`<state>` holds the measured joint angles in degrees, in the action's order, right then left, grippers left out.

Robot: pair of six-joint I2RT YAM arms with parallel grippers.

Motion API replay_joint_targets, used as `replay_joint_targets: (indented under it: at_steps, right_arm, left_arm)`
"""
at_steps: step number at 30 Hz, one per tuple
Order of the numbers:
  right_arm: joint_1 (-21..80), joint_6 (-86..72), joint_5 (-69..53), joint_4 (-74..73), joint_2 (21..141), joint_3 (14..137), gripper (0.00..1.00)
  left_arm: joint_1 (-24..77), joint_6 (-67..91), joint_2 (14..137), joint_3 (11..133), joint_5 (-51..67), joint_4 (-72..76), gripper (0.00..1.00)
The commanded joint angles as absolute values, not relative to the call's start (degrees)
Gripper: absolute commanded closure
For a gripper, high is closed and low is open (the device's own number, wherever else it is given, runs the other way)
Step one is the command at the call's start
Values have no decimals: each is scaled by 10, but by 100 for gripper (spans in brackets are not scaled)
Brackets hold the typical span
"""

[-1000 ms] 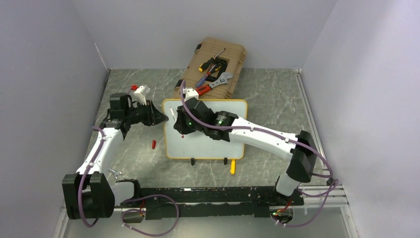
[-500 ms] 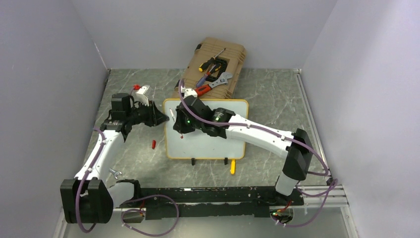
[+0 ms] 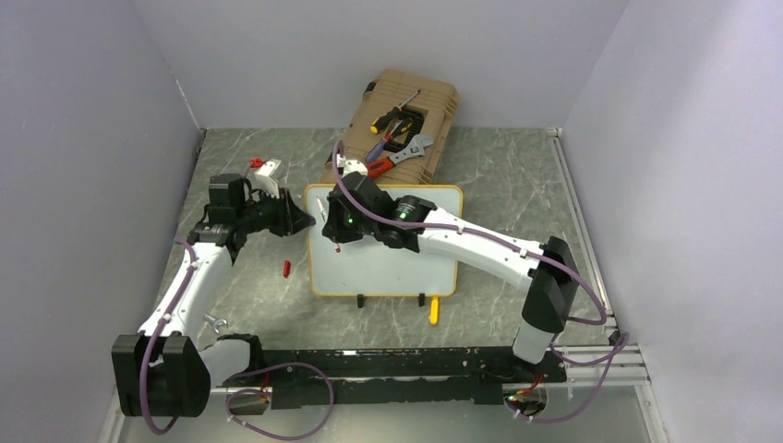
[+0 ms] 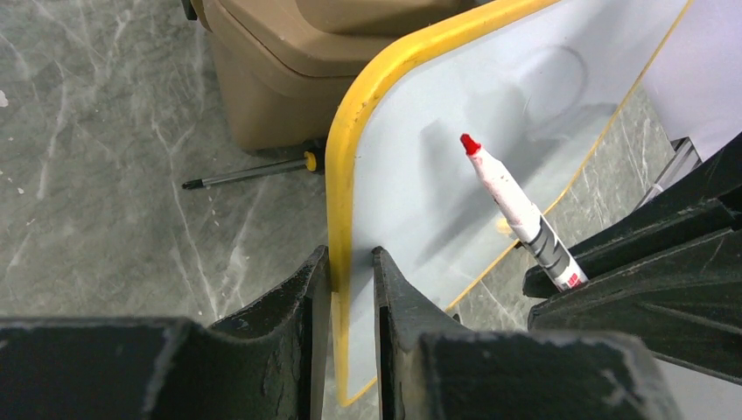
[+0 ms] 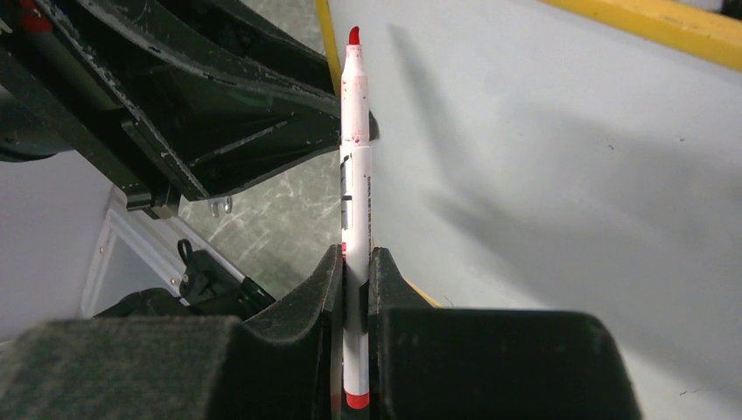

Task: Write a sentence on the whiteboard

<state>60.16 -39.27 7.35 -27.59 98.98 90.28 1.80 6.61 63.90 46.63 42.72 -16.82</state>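
Note:
The whiteboard, white with a yellow frame, lies mid-table on two black feet. My left gripper is at its left edge. In the left wrist view that gripper is shut on the yellow rim of the whiteboard, one finger on each face. My right gripper hovers over the board's far left corner, shut on a red-tipped marker. The marker has its tip close to the white surface. The whiteboard looks blank where it shows; no sentence is in view.
A tan tool case with screwdrivers and a wrench sits just behind the board. A thin screwdriver lies on the table by the case. A red cap rests left of the board, and a yellow piece lies in front of it. A white-and-red object is at far left.
My right gripper with the marker has crept toward the board's far left corner. The left gripper stays clamped on the board's edge, hardly moved.

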Motion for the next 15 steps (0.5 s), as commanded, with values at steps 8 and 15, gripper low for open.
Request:
replay_joint_targets:
  at_steps: [8, 15]
  right_arm:
    - [592, -397, 73, -298, 1010, 949, 100]
    - [592, -404, 67, -300, 1013, 935, 100]
  left_arm:
    - [32, 52, 628, 474, 439, -177, 100]
    - [32, 51, 629, 475, 440, -177, 100]
